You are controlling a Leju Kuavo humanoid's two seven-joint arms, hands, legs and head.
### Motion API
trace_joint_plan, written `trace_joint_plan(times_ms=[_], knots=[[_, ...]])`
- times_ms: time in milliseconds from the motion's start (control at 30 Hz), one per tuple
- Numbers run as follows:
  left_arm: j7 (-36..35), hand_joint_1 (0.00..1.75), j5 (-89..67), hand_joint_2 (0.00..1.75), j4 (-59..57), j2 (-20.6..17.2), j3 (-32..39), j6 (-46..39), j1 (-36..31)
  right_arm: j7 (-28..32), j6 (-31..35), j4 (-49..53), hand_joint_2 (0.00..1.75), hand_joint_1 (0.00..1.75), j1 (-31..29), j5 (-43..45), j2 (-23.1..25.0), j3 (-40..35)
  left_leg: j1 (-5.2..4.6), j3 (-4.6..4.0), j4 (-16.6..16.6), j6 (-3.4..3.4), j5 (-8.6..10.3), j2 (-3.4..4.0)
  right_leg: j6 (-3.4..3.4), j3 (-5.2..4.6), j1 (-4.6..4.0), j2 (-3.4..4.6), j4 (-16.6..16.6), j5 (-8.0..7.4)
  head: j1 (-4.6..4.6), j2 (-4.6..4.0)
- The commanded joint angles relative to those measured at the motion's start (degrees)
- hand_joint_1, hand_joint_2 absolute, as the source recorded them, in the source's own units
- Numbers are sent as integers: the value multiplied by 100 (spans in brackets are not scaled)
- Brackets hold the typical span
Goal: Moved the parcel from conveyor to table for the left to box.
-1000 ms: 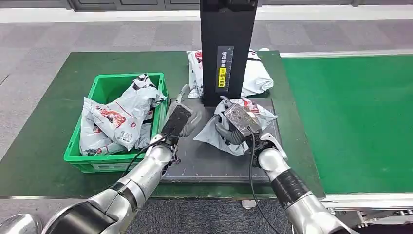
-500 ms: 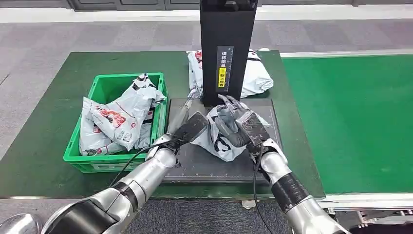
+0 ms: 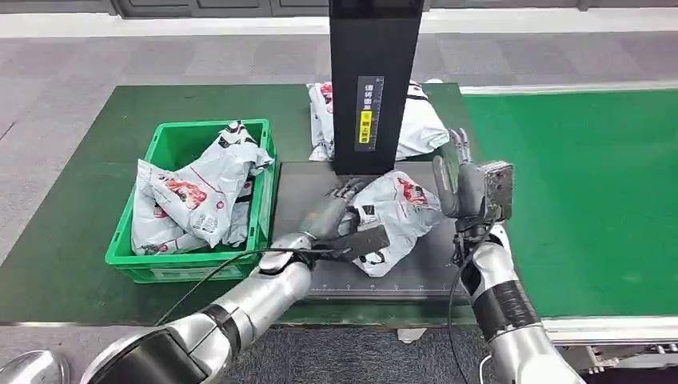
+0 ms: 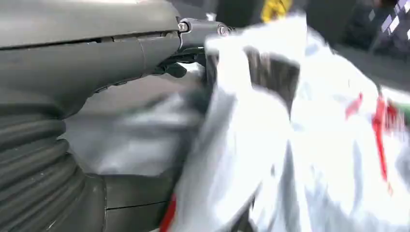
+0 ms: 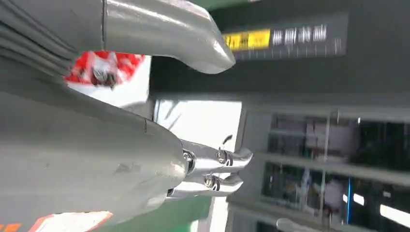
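Left hand [image 3: 340,216] grips the parcel [image 3: 392,216]; right hand [image 3: 468,188] hovers empty, fingers spread.

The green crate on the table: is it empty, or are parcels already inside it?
Not empty. The green crate holds several white parcels, piled up to about its rim.

Head view high, looking down at table [image 3: 72,264]; wrist views close behind hands, sharing black post [image 3: 374,80].

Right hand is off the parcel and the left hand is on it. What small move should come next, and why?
Probably the left hand should close firmly on the parcel and begin lifting it toward the green crate. The parcel lies on the dark mat with the left hand already touching it, while the right hand is raised, open and apart from it beside the conveyor.
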State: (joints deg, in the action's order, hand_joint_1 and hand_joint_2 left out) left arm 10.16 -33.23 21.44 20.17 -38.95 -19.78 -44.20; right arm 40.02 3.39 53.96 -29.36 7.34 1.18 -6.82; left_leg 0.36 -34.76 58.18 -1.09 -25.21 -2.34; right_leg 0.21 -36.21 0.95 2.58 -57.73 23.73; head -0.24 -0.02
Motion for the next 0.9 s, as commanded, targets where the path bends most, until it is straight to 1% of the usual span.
trace_joint_plan(times_ms=[33, 67, 100, 133, 200, 267, 300, 433, 733, 767, 800, 900], knots=[[-504, 175, -530, 175, -151, -17, -2095, 878, -190, -54, 38, -430, 0, 0, -206, -80, -249, 621, -1, 6, -2, 7, -3, -2, -1, 12, -3, -29, 3, 5, 0, 2], [-526, 175, -491, 175, -167, -17, -2149, 840, -190, -54, 40, -394, 0, 0, -161, -84, -259, 624, 0, 15, -4, 8, -6, 0, -2, 24, -7, -41, 8, 8, 0, 0], [-521, 175, -480, 175, -201, -17, -2197, 733, -203, -55, 60, -350, 0, 0, -116, -95, -268, 628, -1, 8, -3, 7, -4, -1, 0, 13, -4, -28, 5, 6, 0, 0], [-514, 175, -383, 175, -230, -17, -2114, 395, -200, -88, 104, -271, 0, 0, -44, -104, -283, 630, 0, 15, -4, 8, -7, 4, 2, 22, -6, -34, 8, 10, 0, 0], [-472, 175, -338, 175, -279, -17, -2072, 263, -236, -120, 143, -214, 0, 0, 35, -117, -304, 624, 0, 18, -7, 8, -7, 5, 2, 26, -6, -32, 11, 9, 0, 0], [-459, 175, -328, 175, -293, -17, -2060, 272, -254, -120, 142, -207, 0, 0, 42, -117, -309, 624, 1, 24, -10, 9, -7, 7, 1, 32, -9, -39, 15, 10, 0, 0], [-459, 175, -328, 175, -293, -17, -2060, 272, -254, -120, 142, -207, 0, 0, 42, -117, -309, 624, -2, 16, -6, 7, -6, 6, 2, 19, -3, -26, 6, 9, 0, 0], [-456, 175, -328, 175, -293, -17, -2061, 274, -256, -121, 147, -203, 0, 0, 32, -118, -307, 625, -2, 9, -5, 8, -6, 10, 3, 11, -1, -16, 4, 6, 0, 0], [-456, 175, -328, 175, -293, -17, -2061, 274, -256, -121, 147, -203, 0, 0, 32, -118, -307, 625, -1, 12, -3, 9, -8, 13, 3, 13, -3, -15, 5, 6, 0, 2], [-410, 175, -221, 175, -251, -17, -1903, -76, -224, -223, 288, -240, 0, 0, 31, -209, -323, 588, 0, 20, -6, 10, -10, 20, 2, 23, -7, -24, 10, 8, 0, 2], [-367, 175, -141, 175, -266, -17, -1799, -279, -243, -252, 304, -245, 0, 0, 67, -235, -358, 526, -3, 13, -5, 9, -7, 13, 3, 13, -1, -17, 4, 7, 0, 2], [-247, 175, -107, 175, -311, -17, -1527, -910, -423, -122, 349, -207, 0, 0, 182, -110, -335, 539, 2, 9, -1, 8, -8, 10, 3, 13, -6, -16, 5, 6, 0, 0]])
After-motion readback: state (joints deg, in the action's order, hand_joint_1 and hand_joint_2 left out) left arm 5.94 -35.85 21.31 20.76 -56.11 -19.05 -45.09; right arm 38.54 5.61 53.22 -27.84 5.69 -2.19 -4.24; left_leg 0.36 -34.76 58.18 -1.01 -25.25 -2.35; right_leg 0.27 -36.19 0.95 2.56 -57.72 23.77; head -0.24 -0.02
